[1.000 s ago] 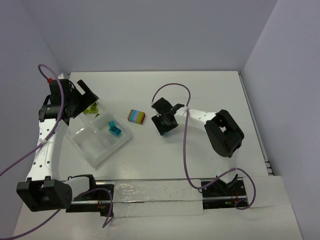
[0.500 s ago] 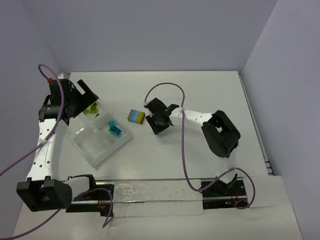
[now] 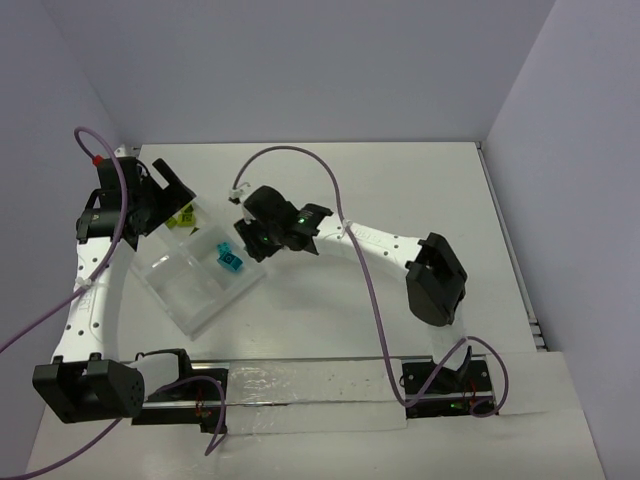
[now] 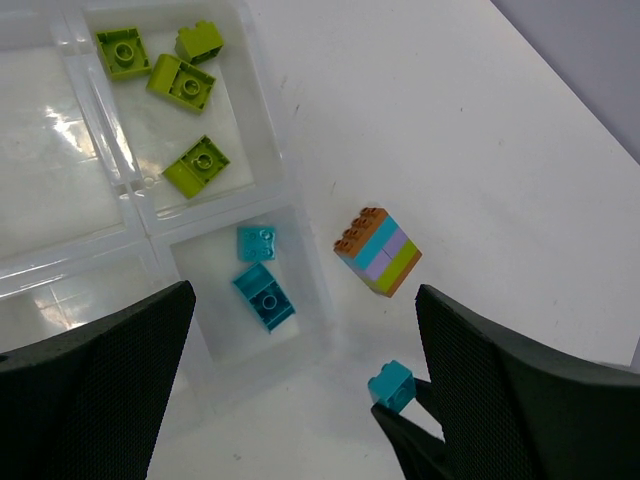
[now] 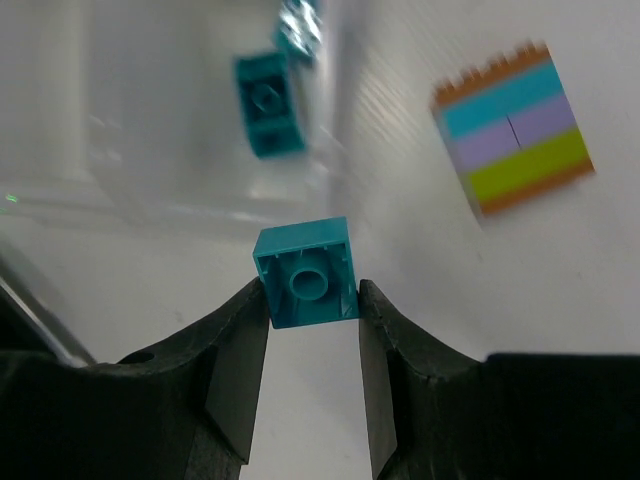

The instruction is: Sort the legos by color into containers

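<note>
Bricks point(image 4: 265, 298): four lime point(image 4: 200, 165), apparently three teal point(image 5: 305, 272); right tool point(image 5: 308, 298) clamps one; left tool point(image 4: 300, 300) apart.

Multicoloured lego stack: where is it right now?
In the left wrist view the multicoloured stack lies on the table just right of the tray compartment holding two teal bricks. The right gripper grips the held teal brick just below it there.
</note>
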